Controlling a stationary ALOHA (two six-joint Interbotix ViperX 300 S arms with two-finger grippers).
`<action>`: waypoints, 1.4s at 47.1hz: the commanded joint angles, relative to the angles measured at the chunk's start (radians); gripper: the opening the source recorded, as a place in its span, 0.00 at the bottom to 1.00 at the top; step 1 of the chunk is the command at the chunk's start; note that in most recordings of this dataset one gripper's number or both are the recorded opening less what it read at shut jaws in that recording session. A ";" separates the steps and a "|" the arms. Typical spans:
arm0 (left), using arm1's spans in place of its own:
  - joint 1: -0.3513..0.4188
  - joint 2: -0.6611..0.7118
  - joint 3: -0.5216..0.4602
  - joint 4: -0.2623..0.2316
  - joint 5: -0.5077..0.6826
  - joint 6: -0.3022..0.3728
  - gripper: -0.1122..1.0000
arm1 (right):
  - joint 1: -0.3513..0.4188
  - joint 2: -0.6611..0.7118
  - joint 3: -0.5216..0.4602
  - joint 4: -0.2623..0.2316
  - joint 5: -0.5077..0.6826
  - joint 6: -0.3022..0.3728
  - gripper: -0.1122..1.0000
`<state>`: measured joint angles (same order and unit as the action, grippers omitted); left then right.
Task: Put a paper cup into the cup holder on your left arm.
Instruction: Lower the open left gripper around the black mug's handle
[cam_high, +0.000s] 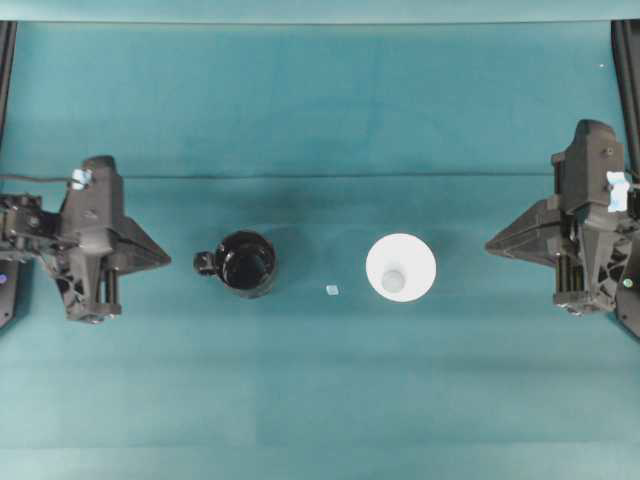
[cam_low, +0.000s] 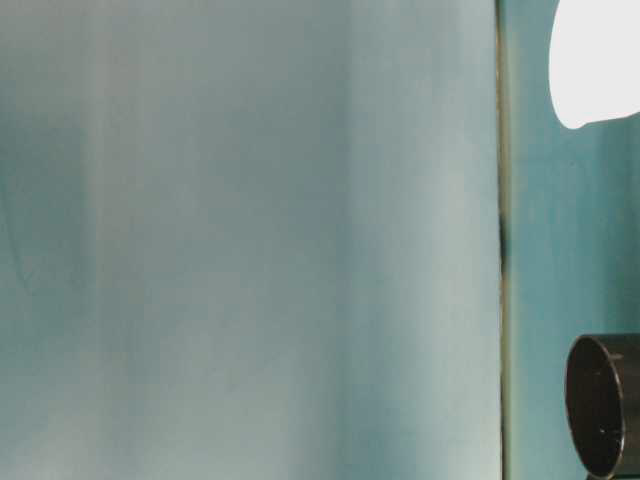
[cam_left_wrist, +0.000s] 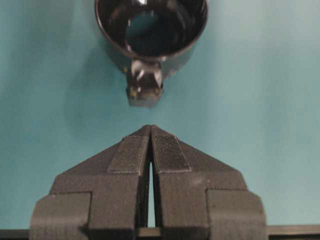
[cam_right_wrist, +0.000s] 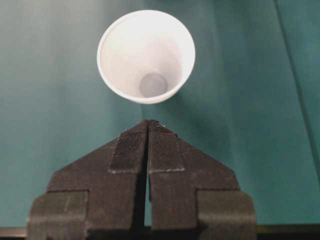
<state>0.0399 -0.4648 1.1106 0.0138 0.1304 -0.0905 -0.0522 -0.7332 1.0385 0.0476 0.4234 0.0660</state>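
Observation:
A white paper cup (cam_high: 400, 266) stands upright right of the table's middle, its mouth open upward (cam_right_wrist: 146, 55). The glossy black cup holder (cam_high: 246, 263) stands left of it, handle stub pointing at the left arm (cam_left_wrist: 145, 86). My left gripper (cam_high: 166, 262) is shut and empty, its tips a short way from the stub (cam_left_wrist: 150, 128). My right gripper (cam_high: 489, 243) is shut too, with nothing in it, pointing at the cup from the right (cam_right_wrist: 148, 122). In the table-level view only an edge of the cup (cam_low: 596, 60) and of the holder (cam_low: 604, 405) shows.
A tiny pale scrap (cam_high: 332, 290) lies on the teal cloth (cam_high: 320, 400) between holder and cup. A fold line in the cloth (cam_high: 320, 176) runs across the table behind both arms. Black frame posts stand at the far corners (cam_high: 628, 60).

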 joint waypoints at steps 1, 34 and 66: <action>-0.002 0.012 -0.009 0.003 -0.021 0.000 0.13 | -0.003 0.000 -0.028 0.003 -0.005 0.008 0.10; 0.005 0.069 -0.012 0.002 -0.040 0.002 0.16 | -0.003 0.002 -0.028 0.003 -0.003 0.008 0.10; 0.035 0.133 -0.044 0.002 -0.100 -0.017 0.93 | -0.003 0.002 -0.028 0.003 -0.003 0.008 0.10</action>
<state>0.0782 -0.3451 1.0861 0.0138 0.0430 -0.1058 -0.0537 -0.7317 1.0385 0.0476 0.4234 0.0660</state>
